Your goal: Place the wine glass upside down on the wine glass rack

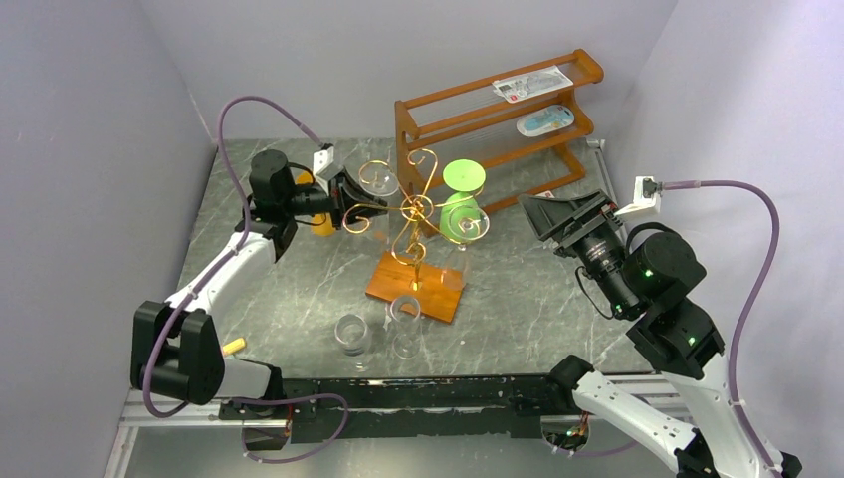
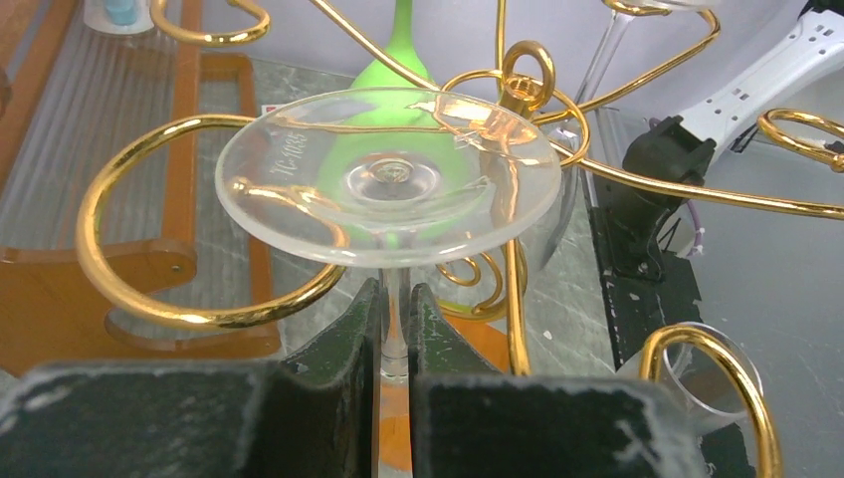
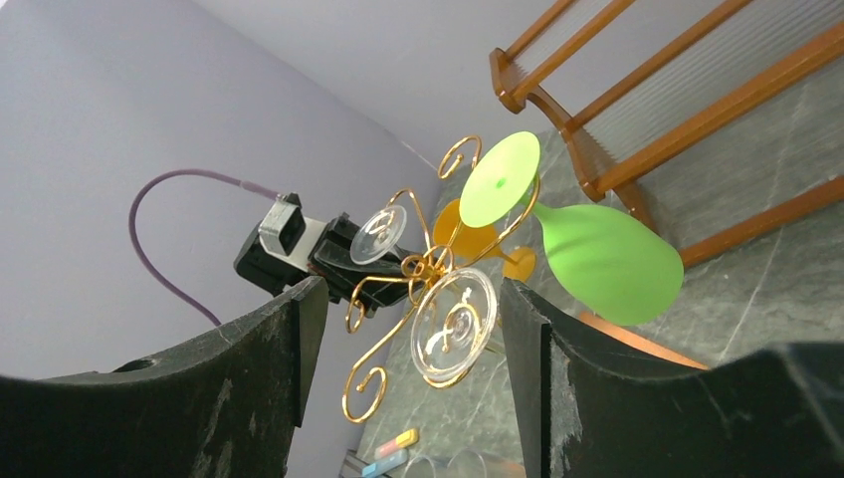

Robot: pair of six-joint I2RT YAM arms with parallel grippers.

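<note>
The gold wire wine glass rack [image 1: 413,214] stands on its orange-brown base [image 1: 383,282] mid-table. My left gripper [image 1: 350,206] is shut on the stem [image 2: 395,324] of a clear wine glass held upside down. Its round foot [image 2: 388,177] is on top, at the rack's left scroll arm [image 2: 129,269]. Whether the foot rests on the arm I cannot tell. The foot also shows in the top view [image 1: 379,179] and the right wrist view [image 3: 377,234]. My right gripper [image 1: 559,214] is open and empty, off to the rack's right, its fingers [image 3: 289,339] framing the rack.
A green wine glass [image 1: 460,214] and another clear glass [image 3: 453,324] hang upside down on the rack's right arms. A tumbler [image 1: 352,334] and a clear glass [image 1: 405,321] stand near the front. A brown three-tier shelf [image 1: 498,110] stands at the back right. An orange object [image 1: 323,224] sits behind my left gripper.
</note>
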